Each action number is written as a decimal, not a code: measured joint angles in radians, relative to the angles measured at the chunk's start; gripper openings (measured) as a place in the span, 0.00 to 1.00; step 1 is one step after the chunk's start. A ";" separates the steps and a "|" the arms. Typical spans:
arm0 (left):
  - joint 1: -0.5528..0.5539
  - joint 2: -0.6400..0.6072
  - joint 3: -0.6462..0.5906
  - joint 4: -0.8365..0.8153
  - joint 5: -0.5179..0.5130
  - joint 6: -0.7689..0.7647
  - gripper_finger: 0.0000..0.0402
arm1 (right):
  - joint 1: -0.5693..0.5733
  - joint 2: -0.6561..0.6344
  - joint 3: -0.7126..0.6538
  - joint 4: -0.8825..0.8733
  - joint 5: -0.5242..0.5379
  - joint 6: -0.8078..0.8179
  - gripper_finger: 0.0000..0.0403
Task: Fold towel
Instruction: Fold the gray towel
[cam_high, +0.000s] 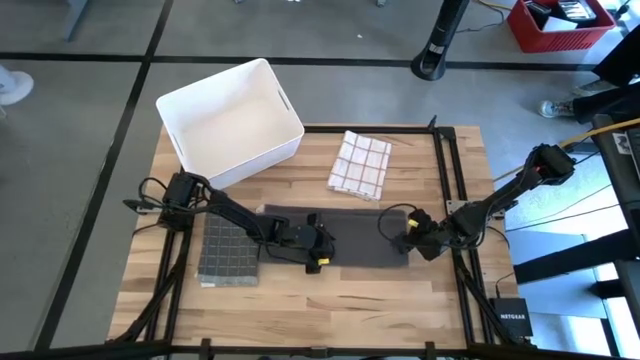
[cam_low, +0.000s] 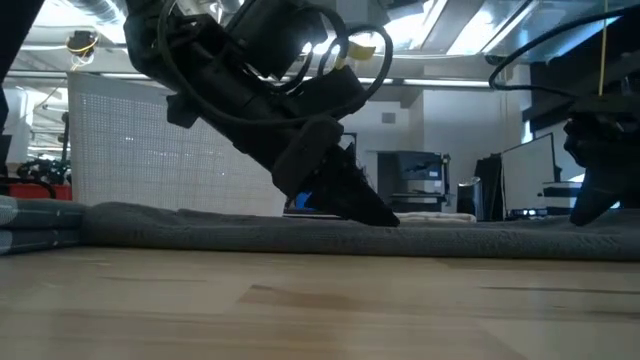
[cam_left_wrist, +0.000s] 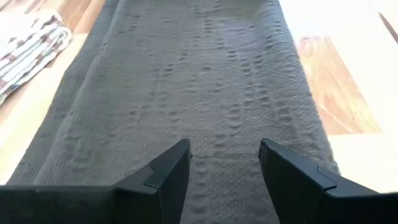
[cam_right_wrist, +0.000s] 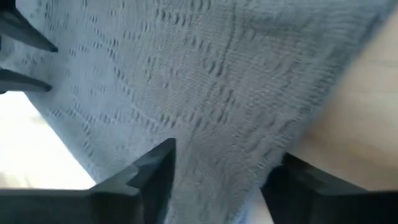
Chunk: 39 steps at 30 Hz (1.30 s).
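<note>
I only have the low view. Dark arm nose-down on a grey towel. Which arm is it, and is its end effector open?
Observer: Left arm. Its left end effector is open, fingers spread over the dark grey towel, nothing between them.
Operator: Where's the other one?
Observer: The right end effector is at the towel's right end, fingers astride its edge in the right wrist view.
Operator: Anything else on the table?
Observer: A folded grey towel near the left edge, a checked cloth behind the dark towel, and a white bin at the back left.
</note>
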 joint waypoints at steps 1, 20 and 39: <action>0.000 0.000 0.000 0.005 0.000 0.000 0.46 | 0.000 0.000 -0.001 0.000 0.009 -0.010 0.50; 0.072 0.173 0.354 -0.053 0.019 0.037 0.46 | -0.002 0.035 -0.004 0.016 0.150 -0.105 0.03; 0.117 0.348 0.466 -0.034 0.030 0.033 0.46 | -0.002 0.037 0.114 0.192 0.289 -0.255 0.05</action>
